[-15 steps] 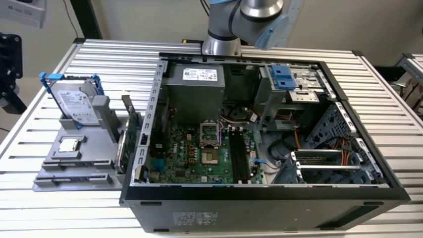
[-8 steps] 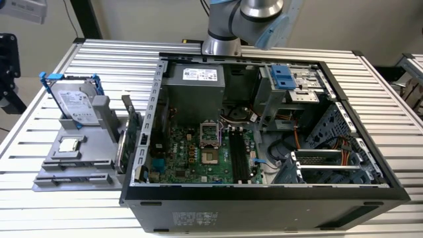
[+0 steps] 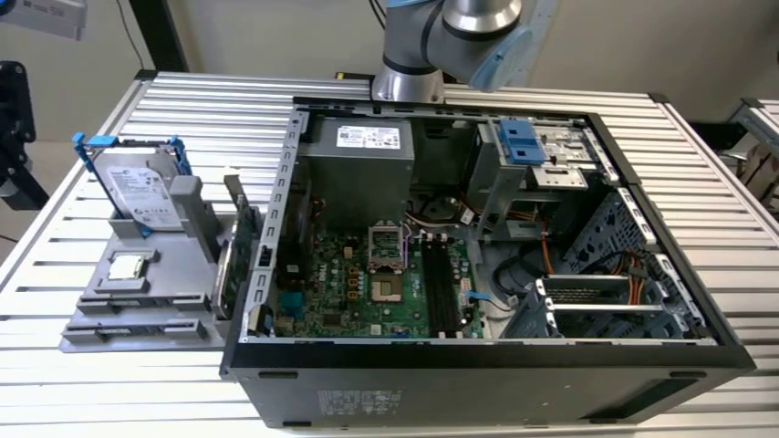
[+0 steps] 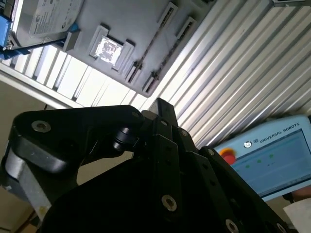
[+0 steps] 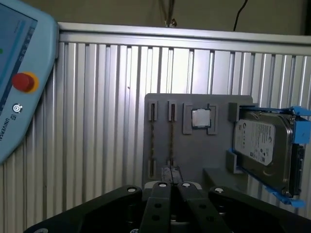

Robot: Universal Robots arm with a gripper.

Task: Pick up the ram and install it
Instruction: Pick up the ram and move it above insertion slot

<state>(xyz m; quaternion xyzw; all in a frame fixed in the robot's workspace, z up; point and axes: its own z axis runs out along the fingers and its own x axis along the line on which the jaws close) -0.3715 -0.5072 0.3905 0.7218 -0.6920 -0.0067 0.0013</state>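
Though edge-on, ram (image 5: 171, 138) in gray holder (image 5: 194, 150)

A ribbed aluminium table (image 3: 706, 210) stands before pale wall (image 3: 280, 36) (daylit).

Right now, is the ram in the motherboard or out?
Out: the ram stands on edge in the grey holder, outside the case.

Silver-grey arm (image 3: 408, 78), pale blue joint cap (image 3: 505, 55), black screw-studded tool (image 5: 171, 171)
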